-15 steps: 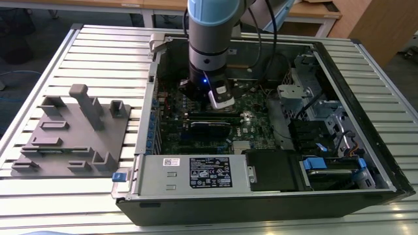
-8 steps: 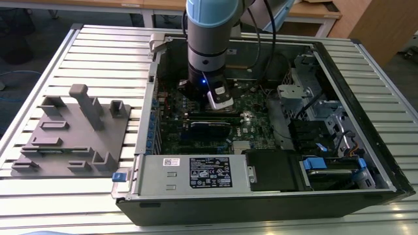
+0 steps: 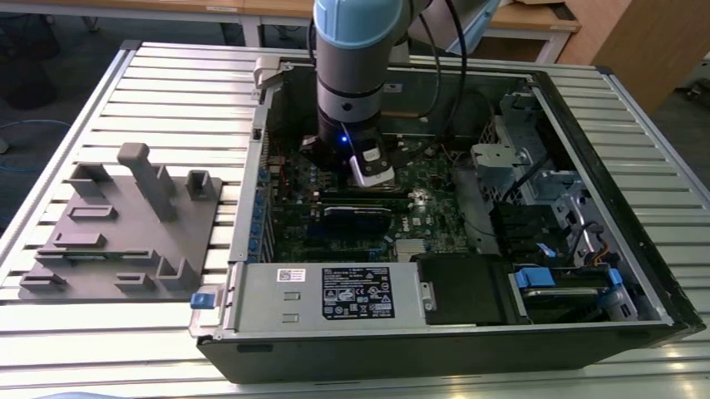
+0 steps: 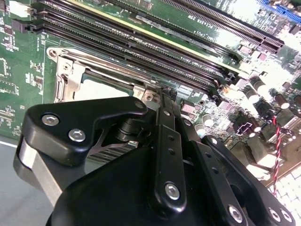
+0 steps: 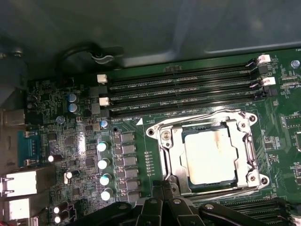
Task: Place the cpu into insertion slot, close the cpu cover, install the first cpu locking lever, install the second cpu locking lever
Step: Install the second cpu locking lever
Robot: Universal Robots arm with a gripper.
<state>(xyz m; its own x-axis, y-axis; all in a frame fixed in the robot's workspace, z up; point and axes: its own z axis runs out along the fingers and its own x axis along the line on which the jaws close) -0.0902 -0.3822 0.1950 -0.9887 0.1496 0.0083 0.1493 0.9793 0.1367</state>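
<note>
The cpu (image 5: 212, 157), a pale silver-grey square, lies in the insertion slot (image 5: 188, 181) on the green board. The cpu cover (image 5: 169, 141), a silvery frame with a square window, lies flat around the chip. Thin metal locking levers (image 5: 253, 150) run along the frame's edges. My gripper (image 5: 164, 190) is shut with nothing in it, its tips just beside the corner of the socket frame. In the second wrist view the gripper (image 4: 161, 96) sits at the edge of the cover (image 4: 63, 70), with the cpu (image 4: 101, 87) partly hidden behind the black linkage. The exterior view has the gripper (image 3: 372, 174) low over the board inside the case.
Long black memory slots (image 5: 188, 89) run beside the socket. A row of capacitors (image 5: 103, 162) stands on its other side. The power supply (image 3: 332, 291) and drive cage (image 3: 533, 191) hem in the board. A grey fixture plate (image 3: 122, 233) lies outside the case at the exterior view's left.
</note>
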